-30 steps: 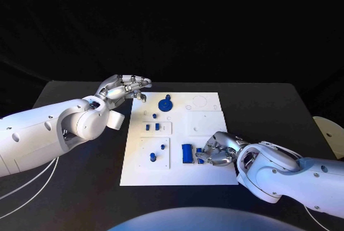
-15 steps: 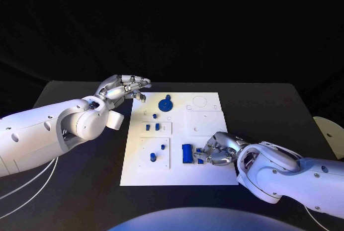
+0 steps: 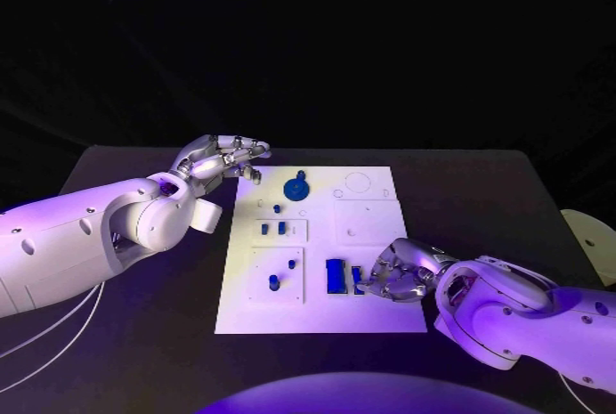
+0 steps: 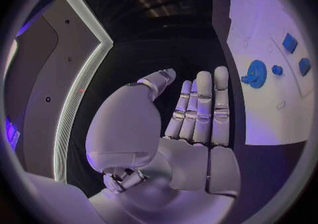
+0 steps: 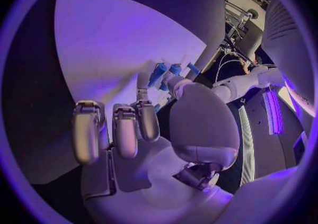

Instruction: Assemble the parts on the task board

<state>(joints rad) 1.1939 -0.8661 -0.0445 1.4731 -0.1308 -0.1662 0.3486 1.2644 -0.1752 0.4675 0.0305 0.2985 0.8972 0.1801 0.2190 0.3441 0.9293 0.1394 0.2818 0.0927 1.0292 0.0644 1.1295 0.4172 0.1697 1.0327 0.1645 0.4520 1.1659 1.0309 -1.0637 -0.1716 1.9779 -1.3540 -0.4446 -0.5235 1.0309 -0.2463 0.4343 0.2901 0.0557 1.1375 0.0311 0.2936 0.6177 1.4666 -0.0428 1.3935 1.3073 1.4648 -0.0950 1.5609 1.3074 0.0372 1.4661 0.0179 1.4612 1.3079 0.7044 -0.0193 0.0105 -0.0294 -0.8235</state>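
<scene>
Head view: small blue plastic parts [image 3: 336, 275] sit in recesses of the flat white task board [image 3: 372, 227] mid-table. Right hand [image 3: 400, 273] hovers over one near the board's near edge; whether it grips anything is unclear. Left hand [image 3: 221, 157] hovers empty, fingers loosely apart, beside the far corner.

Blue parts [image 3: 335, 275], white task board [image 3: 372, 220]

The black table [image 3: 488, 200] lies bare and open beside the white task board [image 3: 372, 220] on the right. The silver left hand [image 3: 225, 158] stands off the board's far left corner; the silver right hand [image 3: 398, 273] crowds the upright blue block [image 3: 335, 276] near its front edge.
</scene>
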